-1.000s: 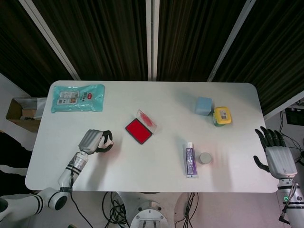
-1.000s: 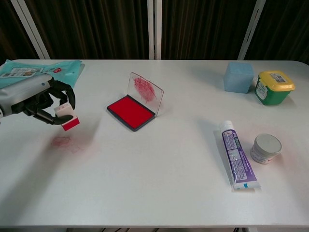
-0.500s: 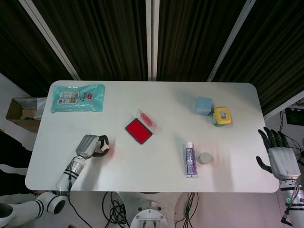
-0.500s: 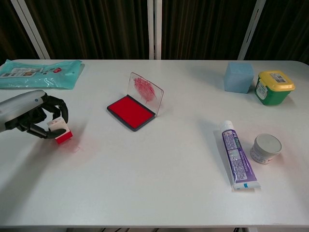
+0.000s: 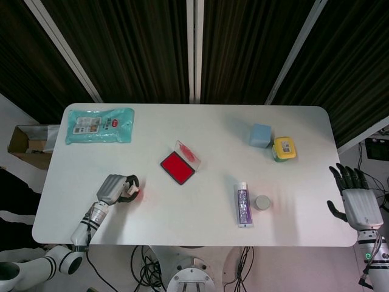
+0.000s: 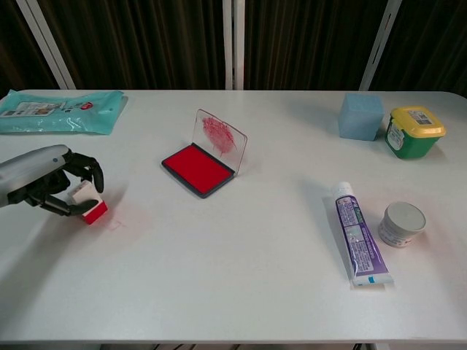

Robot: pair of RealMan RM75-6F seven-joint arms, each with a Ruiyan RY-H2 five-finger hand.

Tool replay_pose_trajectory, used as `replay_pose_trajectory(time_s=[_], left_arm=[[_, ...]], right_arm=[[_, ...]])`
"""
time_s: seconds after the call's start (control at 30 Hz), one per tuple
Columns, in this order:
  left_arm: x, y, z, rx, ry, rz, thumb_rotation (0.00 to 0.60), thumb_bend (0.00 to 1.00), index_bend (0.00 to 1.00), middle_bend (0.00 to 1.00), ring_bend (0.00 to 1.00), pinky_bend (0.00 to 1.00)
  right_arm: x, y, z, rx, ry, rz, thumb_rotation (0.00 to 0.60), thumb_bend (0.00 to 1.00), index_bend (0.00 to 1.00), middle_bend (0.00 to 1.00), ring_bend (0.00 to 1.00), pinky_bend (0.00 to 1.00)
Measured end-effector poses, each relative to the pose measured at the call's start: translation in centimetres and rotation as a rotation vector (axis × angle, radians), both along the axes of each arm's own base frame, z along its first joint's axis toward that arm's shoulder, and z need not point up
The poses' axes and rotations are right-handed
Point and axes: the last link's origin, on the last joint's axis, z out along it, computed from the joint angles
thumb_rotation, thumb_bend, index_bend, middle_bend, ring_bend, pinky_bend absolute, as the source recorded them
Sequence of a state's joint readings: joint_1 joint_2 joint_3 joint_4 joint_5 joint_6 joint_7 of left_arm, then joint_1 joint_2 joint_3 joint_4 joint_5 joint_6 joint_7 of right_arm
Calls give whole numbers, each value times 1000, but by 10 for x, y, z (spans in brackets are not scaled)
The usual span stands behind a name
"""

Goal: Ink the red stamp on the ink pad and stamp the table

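Observation:
My left hand (image 6: 45, 184) (image 5: 113, 188) grips the red stamp (image 6: 90, 208) (image 5: 135, 193), a white block with a red base, and holds it tilted at the white table (image 6: 233, 262) at the front left. The open ink pad (image 6: 199, 168) (image 5: 178, 166) lies to the right of the stamp, its clear lid (image 6: 220, 136) standing up with red smears on it. My right hand (image 5: 356, 199) hovers off the table's right edge with fingers spread and nothing in it; the chest view does not show it.
A teal wipes packet (image 6: 62, 111) lies at the back left. A blue cube (image 6: 360, 115) and a yellow-lidded green tub (image 6: 413, 130) stand at the back right. A purple tube (image 6: 357, 235) and a small round jar (image 6: 400, 223) lie at the front right.
My left hand has come down and back toward the front left with the stamp, from hanging above the table to holding it tilted at the surface. The right hand has hardly shifted.

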State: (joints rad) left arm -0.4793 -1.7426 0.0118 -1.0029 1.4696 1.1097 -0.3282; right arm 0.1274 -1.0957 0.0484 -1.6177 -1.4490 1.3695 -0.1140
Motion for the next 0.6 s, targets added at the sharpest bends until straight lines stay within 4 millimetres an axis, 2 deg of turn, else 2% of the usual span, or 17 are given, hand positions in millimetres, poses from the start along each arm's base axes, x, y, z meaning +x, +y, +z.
replay_pose_trajectory(time_s=[0.2,0.43,0.6], left_arm=[[2,-1,0,11,-2,-29,600,320,431,571,1000,1000],[3,-1,1,10,9,-46,600,313,312,508,1000,1000],[3,-2,1,4,18,-54,600,312,293,488,1000,1000]], right_arm=[[0,1,1,1,1,-6,600,237,0,0,0,0],[-1,1,1,3,2,-12,600,237,0,0,0,0],[-2,0,1,5,4,-20,600,236,0,0,0,0]])
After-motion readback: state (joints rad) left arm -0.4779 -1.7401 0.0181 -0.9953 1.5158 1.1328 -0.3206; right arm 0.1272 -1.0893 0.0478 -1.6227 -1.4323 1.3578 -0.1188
